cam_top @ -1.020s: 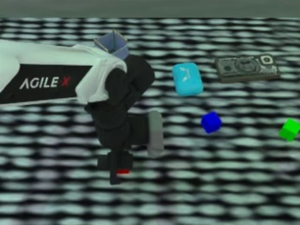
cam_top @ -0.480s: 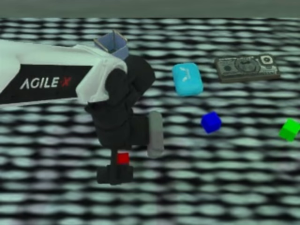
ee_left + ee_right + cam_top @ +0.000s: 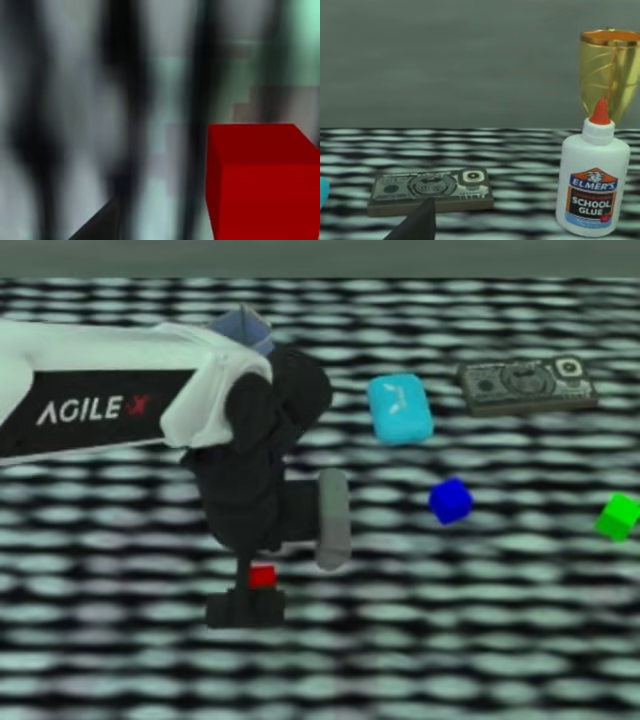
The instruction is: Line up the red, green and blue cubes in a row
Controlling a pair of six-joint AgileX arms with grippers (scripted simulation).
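Observation:
The red cube (image 3: 262,577) lies on the table under my left arm, just behind the dark head of my left gripper (image 3: 247,612). In the left wrist view the red cube (image 3: 262,182) looms close and off to one side. One dark finger (image 3: 95,227) stands apart from it with bare table between them, so the gripper is open. The blue cube (image 3: 450,501) rests right of centre. The green cube (image 3: 618,516) sits at the table's right edge. My right arm is out of the top view; only one finger (image 3: 420,220) shows, holding nothing.
A cyan rounded block (image 3: 400,410) lies behind the blue cube. A stack of banknotes (image 3: 527,385) is at the back right. A pale-blue hollow box (image 3: 243,325) peeks out behind my left arm. A glue bottle (image 3: 592,185) and a gold cup (image 3: 612,70) stand far right.
The left gripper's dark head slid toward the table's front edge, and the red cube now shows behind it instead of between the fingers. The arm covers more of the pale-blue box.

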